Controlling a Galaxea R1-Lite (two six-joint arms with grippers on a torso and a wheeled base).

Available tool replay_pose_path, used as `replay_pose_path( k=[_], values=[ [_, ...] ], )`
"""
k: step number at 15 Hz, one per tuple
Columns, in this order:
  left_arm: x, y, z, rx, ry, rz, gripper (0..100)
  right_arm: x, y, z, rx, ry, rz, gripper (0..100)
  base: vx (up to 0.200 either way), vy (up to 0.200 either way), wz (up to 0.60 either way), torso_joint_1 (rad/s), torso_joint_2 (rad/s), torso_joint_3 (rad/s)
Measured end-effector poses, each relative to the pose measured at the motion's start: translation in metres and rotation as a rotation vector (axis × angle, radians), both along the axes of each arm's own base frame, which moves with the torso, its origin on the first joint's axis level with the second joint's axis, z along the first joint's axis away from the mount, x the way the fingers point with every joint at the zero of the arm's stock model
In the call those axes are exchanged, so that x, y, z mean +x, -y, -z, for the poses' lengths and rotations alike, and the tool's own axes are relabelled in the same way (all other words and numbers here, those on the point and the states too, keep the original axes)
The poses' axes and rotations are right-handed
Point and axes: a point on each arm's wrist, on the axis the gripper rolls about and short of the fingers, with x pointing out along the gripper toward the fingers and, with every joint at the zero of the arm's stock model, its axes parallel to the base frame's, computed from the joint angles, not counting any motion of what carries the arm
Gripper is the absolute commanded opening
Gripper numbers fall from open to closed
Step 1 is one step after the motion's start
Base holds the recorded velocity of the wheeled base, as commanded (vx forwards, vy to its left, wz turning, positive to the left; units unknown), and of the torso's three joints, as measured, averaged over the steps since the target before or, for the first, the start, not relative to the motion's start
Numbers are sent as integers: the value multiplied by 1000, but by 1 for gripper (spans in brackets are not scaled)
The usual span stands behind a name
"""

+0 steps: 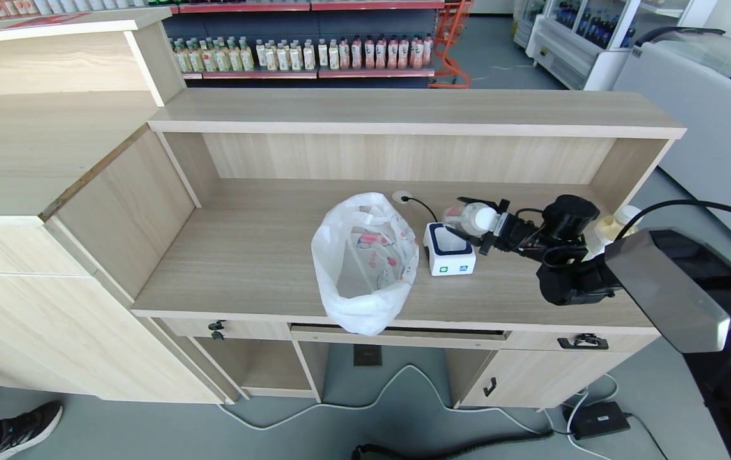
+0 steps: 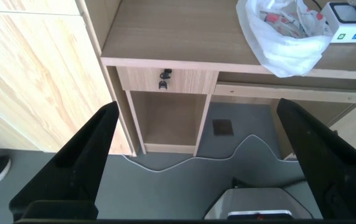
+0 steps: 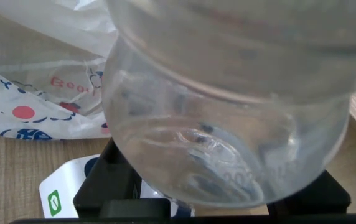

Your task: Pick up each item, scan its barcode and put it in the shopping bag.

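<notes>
Bottle (image 1: 461, 216), clear, sits clamped in the right gripper (image 1: 482, 223) just above the scanner (image 1: 448, 250), so scanning seems underway. The shopping bag (image 1: 365, 262) beside it looks empty. Another bottle (image 1: 615, 227) waits on the counter (image 1: 244, 255). The left gripper (image 2: 198, 106) hangs wide open.

I'm looking at a pale wooden surface (image 1: 244, 255) with a raised back ledge, and a taller cabinet (image 1: 33, 160) on its left. Far behind, a store shelf (image 1: 301, 54) holds rows of bottles. On the near floor, white cables (image 1: 407, 367) run beside a black power brick (image 1: 597, 418) at right.
</notes>
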Motion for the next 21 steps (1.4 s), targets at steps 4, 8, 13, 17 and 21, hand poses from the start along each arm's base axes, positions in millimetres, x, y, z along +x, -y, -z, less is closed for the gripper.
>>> replay_pose_path(
  k=[4,8,13,17,21],
  values=[
    [0,0,0,0,0,0,100,6,-1,1,3,7,-15,0,0,0,0,0,0,0],
    [0,0,0,0,0,0,100,11,-2,4,2,14,-23,0,0,0,0,0,0,0],
    [0,0,0,0,0,0,100,13,-2,13,0,2,-25,0,0,0,0,0,0,0],
    [0,0,0,0,0,0,100,16,-3,13,-1,3,-27,0,0,0,0,0,0,0],
    [0,0,0,0,0,0,100,21,-5,11,-1,6,-31,0,0,0,0,0,0,0]
  ],
)
